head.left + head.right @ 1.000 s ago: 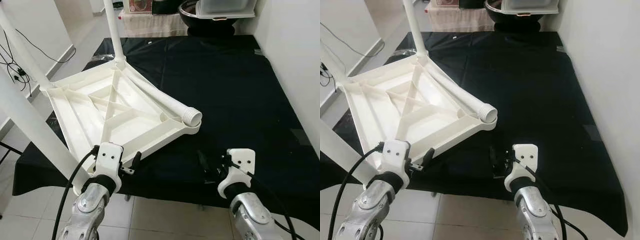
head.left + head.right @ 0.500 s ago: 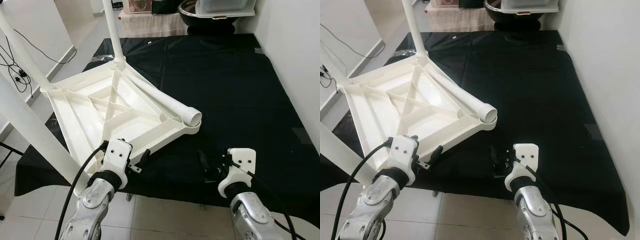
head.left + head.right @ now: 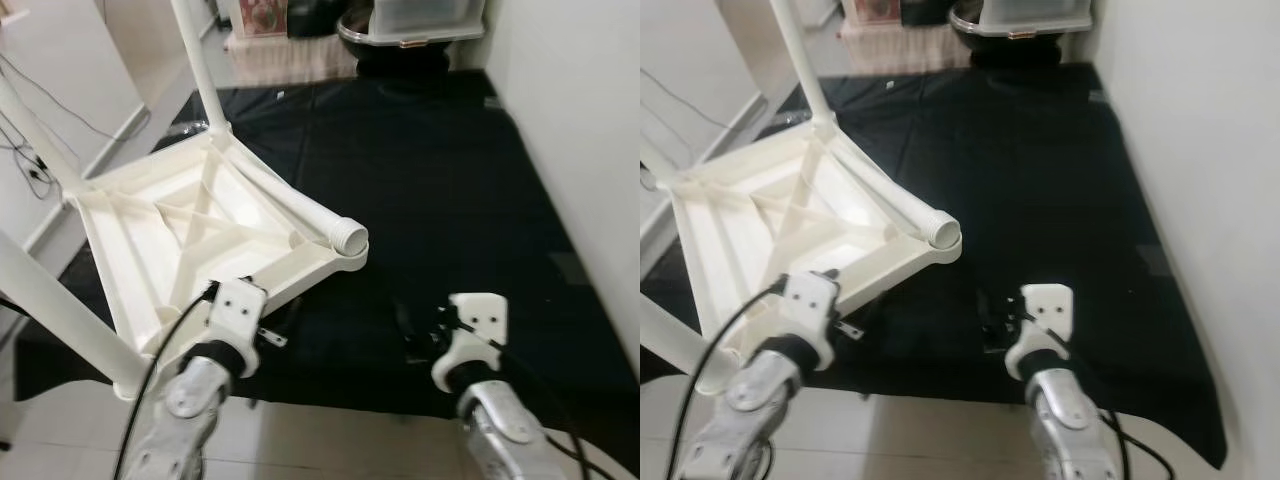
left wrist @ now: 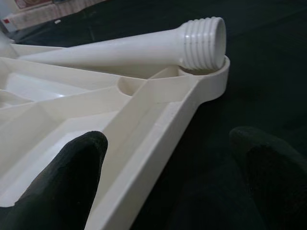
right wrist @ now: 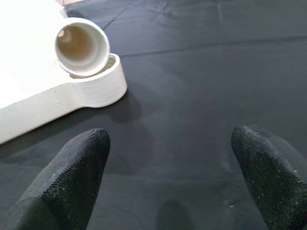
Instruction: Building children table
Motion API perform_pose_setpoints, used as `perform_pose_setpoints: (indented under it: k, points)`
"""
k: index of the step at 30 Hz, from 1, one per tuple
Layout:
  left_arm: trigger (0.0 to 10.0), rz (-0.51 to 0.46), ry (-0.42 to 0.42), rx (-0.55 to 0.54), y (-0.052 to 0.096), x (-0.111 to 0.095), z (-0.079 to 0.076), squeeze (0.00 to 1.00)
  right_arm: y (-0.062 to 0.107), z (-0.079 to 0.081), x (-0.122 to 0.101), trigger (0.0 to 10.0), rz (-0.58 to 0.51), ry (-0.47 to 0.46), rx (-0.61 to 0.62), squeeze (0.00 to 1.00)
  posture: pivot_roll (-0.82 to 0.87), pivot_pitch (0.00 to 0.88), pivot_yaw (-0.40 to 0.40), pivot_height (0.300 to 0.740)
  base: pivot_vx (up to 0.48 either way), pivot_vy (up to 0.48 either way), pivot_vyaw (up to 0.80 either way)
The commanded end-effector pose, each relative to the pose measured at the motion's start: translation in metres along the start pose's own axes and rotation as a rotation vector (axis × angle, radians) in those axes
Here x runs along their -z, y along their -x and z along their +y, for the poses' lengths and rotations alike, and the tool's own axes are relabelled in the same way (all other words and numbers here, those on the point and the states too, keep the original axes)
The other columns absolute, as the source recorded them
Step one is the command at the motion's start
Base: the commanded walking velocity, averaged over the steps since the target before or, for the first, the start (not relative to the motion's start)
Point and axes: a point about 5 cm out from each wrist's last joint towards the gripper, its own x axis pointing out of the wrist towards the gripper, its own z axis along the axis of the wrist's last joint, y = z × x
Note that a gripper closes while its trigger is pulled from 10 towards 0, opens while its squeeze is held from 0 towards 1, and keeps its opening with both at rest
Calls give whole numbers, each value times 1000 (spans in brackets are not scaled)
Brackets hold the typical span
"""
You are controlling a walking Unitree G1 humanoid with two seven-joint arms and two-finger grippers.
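On the black cloth-covered table [image 3: 470, 190] lies the upturned white ribbed plastic tabletop [image 3: 190, 235], a loose white tapered leg with a threaded end [image 3: 300, 205] resting across its near corner socket. Your left gripper [image 3: 283, 322] hangs wide open astride the tabletop's near rim, holding nothing; your right gripper [image 3: 412, 333] is equally wide open and empty over bare cloth. Close the left squarely on the rim before lifting the leg. At the far edge, a lidded translucent storage box [image 3: 425, 15] sits in a dark bowl; contents indiscernible.
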Motion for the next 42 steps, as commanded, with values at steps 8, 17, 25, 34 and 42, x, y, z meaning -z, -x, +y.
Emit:
perform_pose_setpoints:
  k: [8, 17, 25, 34, 42]
  points:
    - [10000, 25, -1, -39, 4, 4, 6, 0, 1, 5, 1, 10000, 5, -15, -17, 0, -70, 150, 63, 740, 0, 0, 0]
    - [10000, 27, 5, -58, 4, 5, 8, 0, 0, 6, 1, 10000, 5, -14, -20, 0, -74, 151, 58, 740, 0, 0, 0]
    - [10000, 27, -3, -68, 3, 7, 9, 0, -1, 5, 1, 10000, 3, -19, -22, 0, -75, 151, 60, 740, 0, 0, 0]
    - [10000, 29, -12, -70, 2, 8, 9, 0, -2, 4, 2, 10000, 3, -21, -24, 0, -76, 146, 65, 740, 0, 0, 0]
    - [10000, 31, -13, -73, 2, 9, 9, 0, -2, 4, 2, 10000, 3, -16, -25, 0, -78, 145, 63, 740, 0, 0, 0]
